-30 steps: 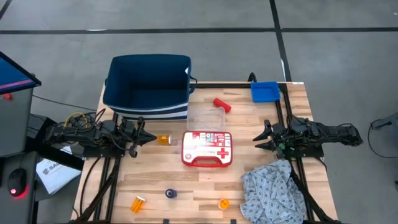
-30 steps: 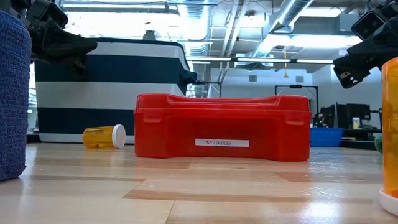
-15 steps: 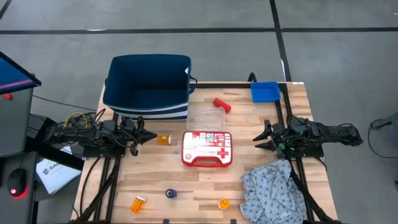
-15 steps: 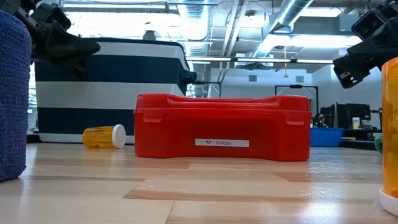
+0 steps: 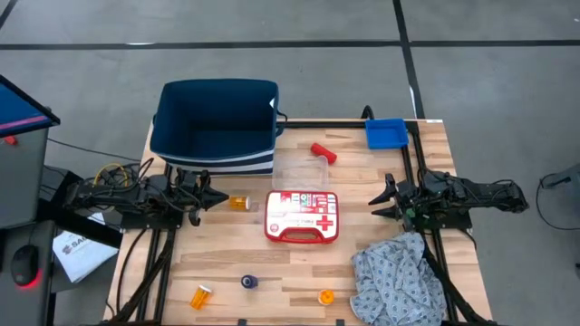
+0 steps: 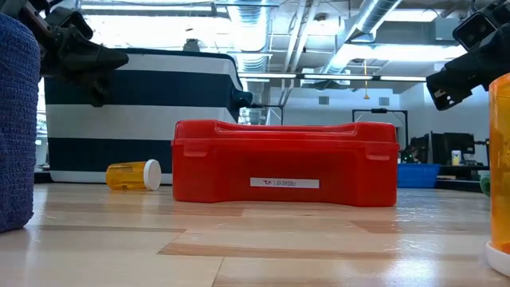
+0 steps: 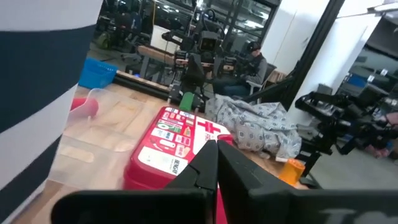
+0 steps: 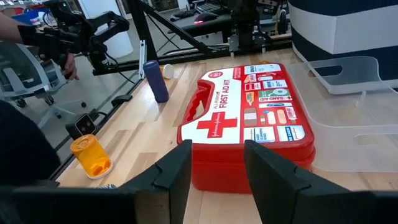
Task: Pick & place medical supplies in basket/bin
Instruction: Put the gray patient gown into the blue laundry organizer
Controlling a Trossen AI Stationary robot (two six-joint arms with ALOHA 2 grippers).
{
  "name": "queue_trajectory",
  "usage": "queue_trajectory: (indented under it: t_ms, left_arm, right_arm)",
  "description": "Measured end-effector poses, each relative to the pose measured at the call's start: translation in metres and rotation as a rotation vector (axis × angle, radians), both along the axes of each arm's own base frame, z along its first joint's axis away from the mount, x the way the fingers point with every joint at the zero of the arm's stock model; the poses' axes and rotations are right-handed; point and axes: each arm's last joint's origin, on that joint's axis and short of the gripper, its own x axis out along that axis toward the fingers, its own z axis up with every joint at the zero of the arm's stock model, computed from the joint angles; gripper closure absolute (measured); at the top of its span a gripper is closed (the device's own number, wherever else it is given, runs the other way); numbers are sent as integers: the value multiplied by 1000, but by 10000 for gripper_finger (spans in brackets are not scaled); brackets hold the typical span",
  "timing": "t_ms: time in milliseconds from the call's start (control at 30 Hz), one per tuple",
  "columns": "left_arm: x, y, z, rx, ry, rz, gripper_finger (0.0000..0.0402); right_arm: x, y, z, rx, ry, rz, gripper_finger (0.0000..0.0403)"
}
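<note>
The navy basket (image 5: pixel 217 127) stands at the far left and the small blue bin (image 5: pixel 385 133) at the far right. A red cylinder (image 5: pixel 323 153) lies between them. One orange pill bottle (image 5: pixel 238 203) lies on its side just ahead of my left gripper (image 5: pixel 217 201), which is shut and holds nothing. My right gripper (image 5: pixel 374 204) is open above the table's right side, level, pointing at the first-aid case (image 5: pixel 302 215). The patterned cloth (image 5: pixel 394 276) lies crumpled at the near right. A dark blue cylinder (image 5: pixel 249 282) and two more orange bottles (image 5: pixel 201 295) (image 5: pixel 325 296) rest near the front edge.
A clear plastic tray (image 5: pixel 299 170) lies between the basket and the red-and-white case. Both arms reach in level from the table's left and right edges. Bare wood shows in front of the case, around (image 5: pixel 272 263). A person sits in the room beyond the table (image 7: pixel 252 59).
My left gripper has rolled a little about its own pointing line while staying in place and shut. Nothing on the table has moved.
</note>
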Motion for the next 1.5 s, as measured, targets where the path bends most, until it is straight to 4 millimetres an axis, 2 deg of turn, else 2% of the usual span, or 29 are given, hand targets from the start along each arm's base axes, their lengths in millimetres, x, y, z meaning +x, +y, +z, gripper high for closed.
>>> queue_trajectory:
  t_ms: [200, 333, 533, 700, 1133, 1267, 1500]
  left_arm:
    - [0, 0, 0, -3, -4, -1, 402]
    - [0, 0, 1, -3, -11, -1, 402]
    - [0, 0, 1, -3, -11, -2, 402]
    - [0, 0, 1, -3, -9, -4, 402]
    - [0, 0, 1, -3, -9, -3, 402]
    - [0, 0, 1, -3, -10, 0, 402]
    - [0, 0, 1, -3, -9, 0, 402]
  right_arm:
    - [0, 0, 0, 9, 2, 1, 260]
    - [0, 0, 0, 116, 21, -19, 260]
    - [0, 2, 0, 135, 29, 36, 250]
    - [0, 1, -1, 128, 36, 5, 239]
    - [0, 1, -11, 265, 180, -42, 229]
    - [1, 1, -12, 360, 219, -72, 223]
    - [2, 4, -13, 317, 236, -12, 214]
